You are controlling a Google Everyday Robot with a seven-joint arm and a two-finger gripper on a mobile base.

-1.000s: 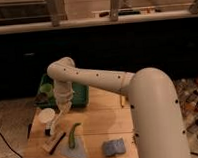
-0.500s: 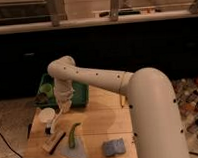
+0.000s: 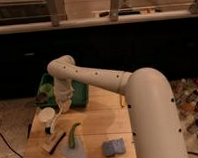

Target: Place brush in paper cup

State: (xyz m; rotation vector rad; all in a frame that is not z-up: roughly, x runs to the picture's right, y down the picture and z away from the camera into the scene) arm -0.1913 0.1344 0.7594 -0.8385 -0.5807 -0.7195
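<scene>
So the tool hangs just right of the paper cup and a bit above its rim. The brush runs from the tool down and left along the cup's right side, long axis steeply tilted, black head low near the table. It looks pinched by the tool at its top end, so the coming move is a shift left over the cup, I'd guess. Wooden block and green vegetable lie below-right of the cup.

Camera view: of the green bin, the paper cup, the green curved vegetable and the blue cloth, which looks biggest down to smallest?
1. Green bin, partly hidden by the arm.
2-4. Green vegetable, blue cloth and paper cup look alike; not ranked.
The gripper sits beside the cup.
</scene>
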